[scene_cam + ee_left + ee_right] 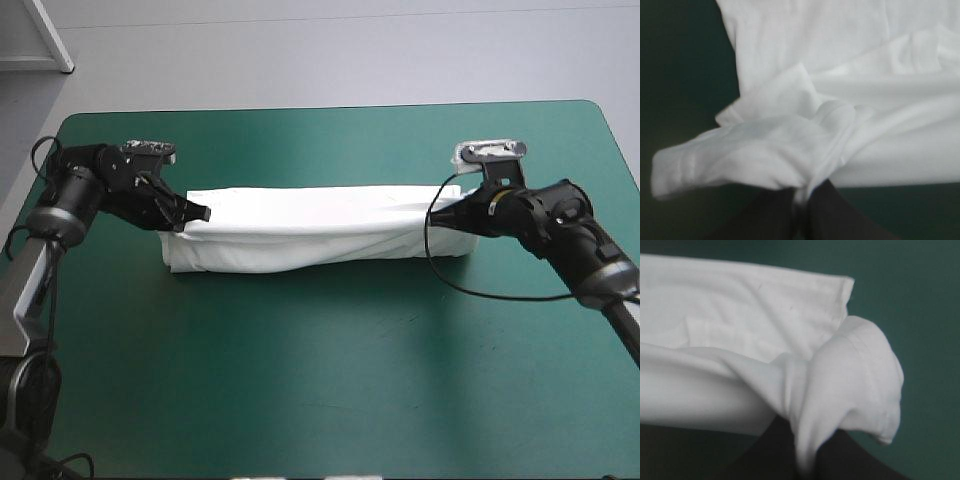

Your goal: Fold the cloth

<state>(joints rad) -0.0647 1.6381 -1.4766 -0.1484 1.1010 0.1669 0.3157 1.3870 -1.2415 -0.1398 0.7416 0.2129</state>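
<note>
The white T-shirt [310,228] lies as a long folded band across the middle of the teal-green table, stretched between both arms. My left gripper [198,213] is shut on the T-shirt's left end; in the left wrist view the black fingers [827,207] pinch bunched cloth [790,145]. At the band's right end my right gripper [450,210] is shut on the T-shirt, and the right wrist view shows a hemmed fold [850,375] draped over the fingers [782,447]. The upper layer is lifted a little over the lower one.
Bare teal-green cover [330,380] spreads in front of the shirt toward the near edge, with a narrower strip behind it up to the far edge [330,108].
</note>
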